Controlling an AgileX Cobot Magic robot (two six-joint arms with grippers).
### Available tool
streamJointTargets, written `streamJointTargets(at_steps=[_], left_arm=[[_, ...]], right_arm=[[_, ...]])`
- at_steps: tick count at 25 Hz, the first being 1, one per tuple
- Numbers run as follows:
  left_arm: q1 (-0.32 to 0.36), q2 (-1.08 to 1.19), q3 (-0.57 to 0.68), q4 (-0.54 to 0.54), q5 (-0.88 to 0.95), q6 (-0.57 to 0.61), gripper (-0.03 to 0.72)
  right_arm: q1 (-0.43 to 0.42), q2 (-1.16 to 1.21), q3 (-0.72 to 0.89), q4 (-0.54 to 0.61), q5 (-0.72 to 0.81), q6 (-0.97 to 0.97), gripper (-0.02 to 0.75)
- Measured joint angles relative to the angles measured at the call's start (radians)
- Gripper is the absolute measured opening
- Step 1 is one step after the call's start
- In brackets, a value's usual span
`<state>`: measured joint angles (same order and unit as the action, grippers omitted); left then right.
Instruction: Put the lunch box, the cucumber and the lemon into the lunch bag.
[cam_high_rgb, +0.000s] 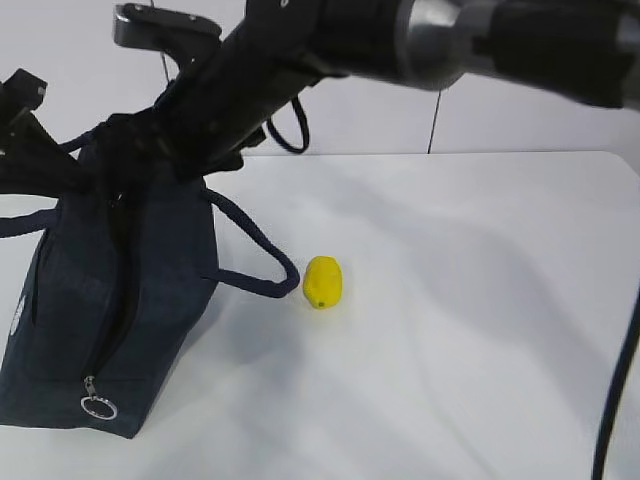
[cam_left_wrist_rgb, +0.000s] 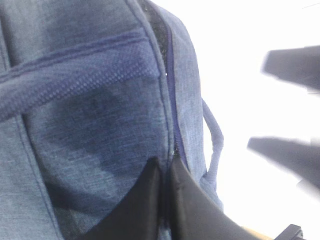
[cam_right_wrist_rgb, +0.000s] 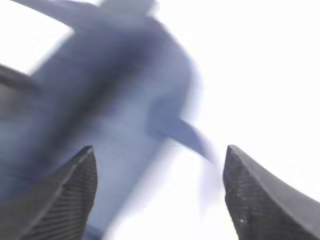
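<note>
The dark navy lunch bag (cam_high_rgb: 150, 270) stands at the table's left, its zipper running down the near end to a metal ring pull (cam_high_rgb: 98, 406). The yellow lemon (cam_high_rgb: 323, 282) lies on the table just right of the bag's drooping handle (cam_high_rgb: 255, 250). My left gripper (cam_left_wrist_rgb: 165, 167) is shut on the lunch bag's fabric (cam_left_wrist_rgb: 90, 100) at the zipper edge. My right gripper (cam_right_wrist_rgb: 159, 150) is open and empty, hovering over the blurred bag (cam_right_wrist_rgb: 115, 90); its fingers (cam_left_wrist_rgb: 287, 155) also show beside the bag. The lunch box and the cucumber are out of view.
The white table (cam_high_rgb: 480, 300) spreads to the right of the lemon. My right arm (cam_high_rgb: 420, 40) reaches across the top of the exterior view toward the bag's top. A black cable (cam_high_rgb: 610, 410) hangs at the right edge.
</note>
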<state>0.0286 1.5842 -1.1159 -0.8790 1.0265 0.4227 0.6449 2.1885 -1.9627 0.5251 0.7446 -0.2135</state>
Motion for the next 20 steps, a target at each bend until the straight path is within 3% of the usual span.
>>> streamJointTargets(at_steps=[7, 12, 15, 20], left_arm=[[0.000, 0.000, 0.000, 0.000, 0.000, 0.000, 0.001], [0.000, 0.000, 0.000, 0.002, 0.000, 0.000, 0.001], [0.000, 0.000, 0.000, 0.003, 0.000, 0.000, 0.001], [0.000, 0.000, 0.000, 0.003, 0.000, 0.000, 0.001]], right_arm=[[-0.002, -0.104, 0.000, -0.309, 0.157, 0.091, 0.572], [-0.002, -0.112, 0.000, -0.649, 0.325, 0.396, 0.569], [-0.006, -0.096, 0.000, -0.732, 0.394, 0.507, 0.568], [-0.006, -0.037, -0.001, -0.759, 0.420, 0.621, 0.568]])
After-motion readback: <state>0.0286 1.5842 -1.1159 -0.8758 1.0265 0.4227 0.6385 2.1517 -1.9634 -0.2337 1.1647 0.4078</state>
